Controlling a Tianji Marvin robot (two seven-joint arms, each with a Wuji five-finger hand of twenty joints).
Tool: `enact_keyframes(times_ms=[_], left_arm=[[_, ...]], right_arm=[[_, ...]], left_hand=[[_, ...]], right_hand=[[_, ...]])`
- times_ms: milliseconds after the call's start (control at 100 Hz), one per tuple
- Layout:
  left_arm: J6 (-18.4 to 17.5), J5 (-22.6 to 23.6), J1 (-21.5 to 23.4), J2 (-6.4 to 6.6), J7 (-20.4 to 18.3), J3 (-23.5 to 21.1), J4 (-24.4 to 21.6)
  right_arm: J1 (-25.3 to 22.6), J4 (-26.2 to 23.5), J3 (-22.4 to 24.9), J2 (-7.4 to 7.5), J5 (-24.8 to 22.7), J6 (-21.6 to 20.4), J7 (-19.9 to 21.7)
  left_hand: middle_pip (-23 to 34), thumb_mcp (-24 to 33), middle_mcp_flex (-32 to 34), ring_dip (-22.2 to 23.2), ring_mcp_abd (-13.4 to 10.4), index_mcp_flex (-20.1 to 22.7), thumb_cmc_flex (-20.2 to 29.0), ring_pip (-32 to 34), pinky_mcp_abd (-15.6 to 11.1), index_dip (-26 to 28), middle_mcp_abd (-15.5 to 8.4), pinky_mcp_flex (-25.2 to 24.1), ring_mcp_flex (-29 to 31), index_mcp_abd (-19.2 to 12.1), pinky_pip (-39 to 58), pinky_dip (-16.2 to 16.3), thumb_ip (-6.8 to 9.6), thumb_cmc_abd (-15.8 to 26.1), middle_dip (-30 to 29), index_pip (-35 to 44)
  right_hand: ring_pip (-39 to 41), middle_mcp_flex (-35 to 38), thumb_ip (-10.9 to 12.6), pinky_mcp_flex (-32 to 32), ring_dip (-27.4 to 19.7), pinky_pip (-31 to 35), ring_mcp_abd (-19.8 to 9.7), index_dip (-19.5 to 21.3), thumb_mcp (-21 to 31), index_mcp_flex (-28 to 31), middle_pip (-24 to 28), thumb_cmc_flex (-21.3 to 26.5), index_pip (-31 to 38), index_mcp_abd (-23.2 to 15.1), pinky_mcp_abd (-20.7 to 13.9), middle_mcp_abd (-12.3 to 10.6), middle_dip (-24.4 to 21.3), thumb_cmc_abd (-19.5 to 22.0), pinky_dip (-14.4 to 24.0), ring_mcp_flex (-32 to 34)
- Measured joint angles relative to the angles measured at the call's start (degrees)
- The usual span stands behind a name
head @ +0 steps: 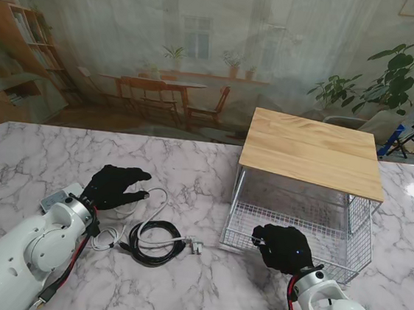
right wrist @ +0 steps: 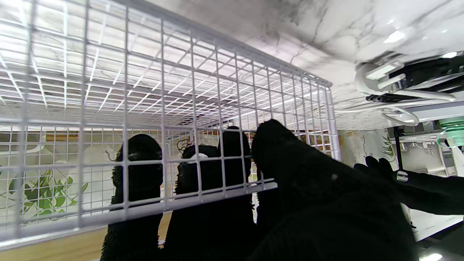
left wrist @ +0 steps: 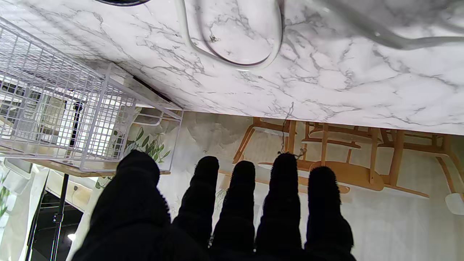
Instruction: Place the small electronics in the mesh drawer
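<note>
With the right hand (head: 284, 247) gripping the drawer (head: 298, 222) rim, the open left hand (head: 112, 186) should pinch the cables (head: 155, 237) low.

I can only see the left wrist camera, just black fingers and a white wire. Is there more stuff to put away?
Observer: Yes. The stand view shows a coiled black cable on the table, nearer to me than the left hand, which is open.
Operator: Where's the other hand?
Observer: The right hand is on the front wall of the mesh drawer, with its fingers inside and its thumb outside.
</note>
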Motion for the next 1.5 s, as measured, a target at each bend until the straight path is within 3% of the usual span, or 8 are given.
enact_keyframes(times_ms=[630,720,760,880,970,1220,1350,1500], left_arm=[[0.3,0.8,-0.2,0.1,0.1,0.3,0.2],[0.4,0.8,-0.2,0.13,0.0,0.4,0.2],[0.4,0.9,-0.2,0.14,0.0,0.5,0.2],[0.4,1.0,-0.3,0.14,0.0,0.5,0.2],[0.5,1.1,-0.3,0.15,0.0,0.5,0.2],[0.5,1.3,-0.3,0.15,0.2,0.5,0.3],[0.9,1.6,-0.2,0.15,0.2,0.4,0.3],[1.5,1.8,0.1,0.14,0.2,-0.2,0.1]], right_arm=[[-4.1,-1.6,1.8,-0.31,-1.6,0.3,-3.0],[-4.0,-1.6,1.7,-0.27,-1.6,0.3,-1.5],[-4.0,-1.8,1.7,-0.2,-1.6,0.3,0.3],[-3.9,-2.2,1.7,0.15,-3.9,0.3,2.3],[-4.1,-2.2,1.8,0.28,-5.6,0.3,0.9],[-7.3,-5.7,6.1,-0.3,-5.7,-2.3,-4.4],[-8.9,-9.9,8.3,-0.59,-5.5,-3.1,-4.8],[-8.3,-12.2,8.6,-1.13,0.0,-3.0,-4.8]], left_hand=[[0.0,0.0,0.0,0.0,0.0,0.0,0.0,0.0,0.0,0.0,0.0,0.0,0.0,0.0,0.0,0.0,0.0,0.2,0.0,0.0],[0.0,0.0,0.0,0.0,0.0,0.0,0.0,0.0,0.0,0.0,-0.1,0.0,0.0,0.0,0.0,0.0,0.0,0.2,0.0,0.0],[0.0,0.0,0.0,0.0,-0.1,0.0,0.0,0.0,0.0,0.0,-0.1,0.0,0.0,0.0,0.0,0.0,0.0,0.2,0.0,0.0],[0.0,0.0,0.0,0.0,-0.1,0.0,0.0,0.0,0.0,0.0,-0.1,0.0,0.0,0.0,0.0,0.0,0.0,0.2,0.0,0.0],[0.0,0.0,0.0,0.0,-0.1,0.0,0.0,0.0,0.0,0.0,-0.1,0.0,0.0,0.0,0.0,0.0,0.0,0.2,0.0,0.0],[0.0,0.0,0.0,0.0,-0.1,0.0,0.0,0.0,0.0,0.0,-0.1,0.0,0.0,0.0,0.0,0.0,0.0,0.2,0.0,0.0],[-0.5,0.0,-1.3,0.0,-0.3,0.0,0.0,0.0,0.0,0.0,-0.2,0.0,-0.1,0.0,0.0,0.0,0.0,0.2,0.0,0.0],[-0.8,0.0,-2.1,-1.1,-0.8,0.0,0.0,-0.4,0.0,0.0,0.1,-0.4,-0.8,0.0,-1.7,-0.1,0.0,0.2,0.0,0.0]], right_hand=[[-0.7,-0.3,-0.4,-1.6,0.0,-2.0,1.2,-0.3,0.1,1.1,-2.8,0.0,-0.5,0.1,0.1,1.3,-0.1,-0.5,-0.7,-0.2],[-12.5,-6.0,0.9,-6.8,0.2,-6.1,3.0,-7.2,-4.9,-4.2,-8.2,-0.1,-0.3,-1.0,0.5,3.7,-3.0,3.6,-1.8,-1.9],[-17.0,-9.2,1.7,-9.3,-0.1,-8.0,4.0,-9.4,-6.3,-6.9,-10.7,-4.2,-1.0,-0.9,0.9,4.4,-5.0,4.2,-1.9,-4.2],[-35.5,-16.4,8.0,-17.8,-10.3,-14.9,11.1,-5.3,-6.2,-7.1,-17.5,-18.9,-14.6,1.1,3.0,5.7,-12.2,4.8,-4.9,-8.3],[-47.8,-19.3,8.7,-22.6,-19.6,-19.7,15.0,-3.5,-7.1,-9.2,-20.7,-23.6,-18.7,1.9,3.8,6.0,-15.1,4.9,-7.5,-9.5],[-49.0,-22.1,9.3,-26.3,-21.9,-24.4,16.5,-3.5,-11.7,-10.7,-23.2,-25.4,-21.7,2.6,4.5,6.5,-17.9,6.1,-9.6,-13.2],[-50.6,-22.1,9.4,-27.5,-22.5,-27.3,16.9,-3.5,-15.0,-10.6,-28.8,-25.4,-25.3,2.6,5.1,6.5,-21.4,7.4,-11.6,-16.4],[-50.5,-22.1,9.9,-28.5,-22.8,-29.4,17.3,-4.4,-16.9,-10.6,-32.3,-25.4,-28.1,2.6,5.2,6.5,-23.0,7.7,-13.5,-18.0]])
